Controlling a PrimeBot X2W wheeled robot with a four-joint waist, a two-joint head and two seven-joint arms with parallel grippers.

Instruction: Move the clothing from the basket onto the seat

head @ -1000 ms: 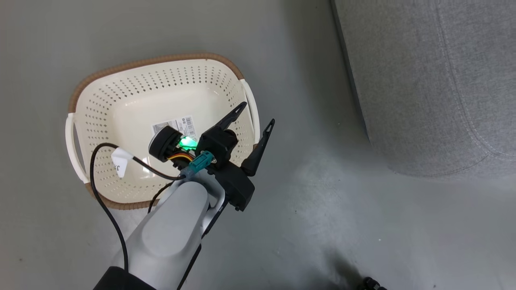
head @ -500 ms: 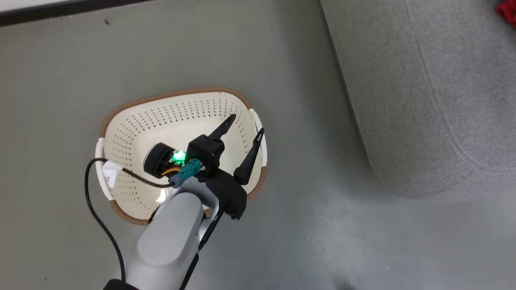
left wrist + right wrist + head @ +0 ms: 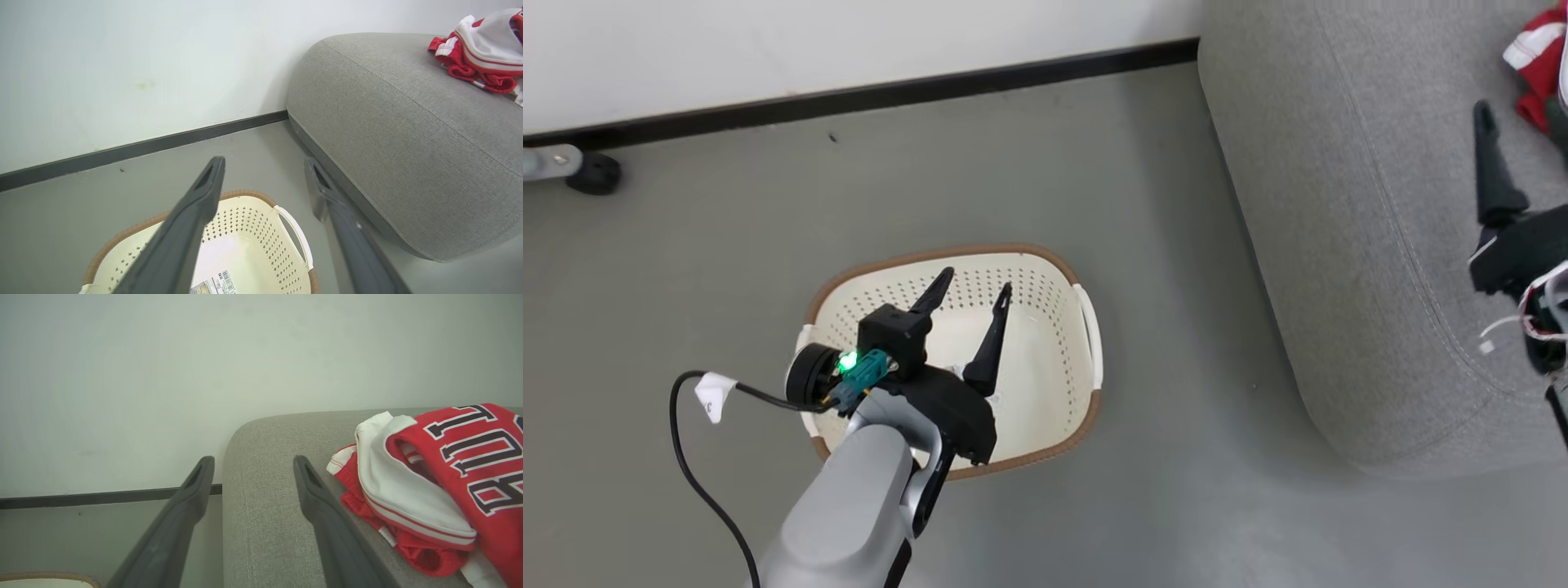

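Note:
The cream-white basket stands on the grey floor with only its barcode sticker inside. My left gripper hangs open above the basket's inside, nothing between its fingers; the left wrist view looks past it over the basket's far rim. The red and white clothing lies bunched on top of the grey seat, at the head view's top right corner. My right gripper is open and empty over the seat's end, just left of the clothing; one of its fingers shows in the head view.
A white wall with a black baseboard runs behind the basket and the seat. A small black caster sits by the baseboard at the far left. My left wrist's black cable loops beside the forearm. Grey floor lies between basket and seat.
The head camera has swung up and back, so the basket looks smaller and the wall now shows. My right gripper and the clothing on the seat have come into the head view.

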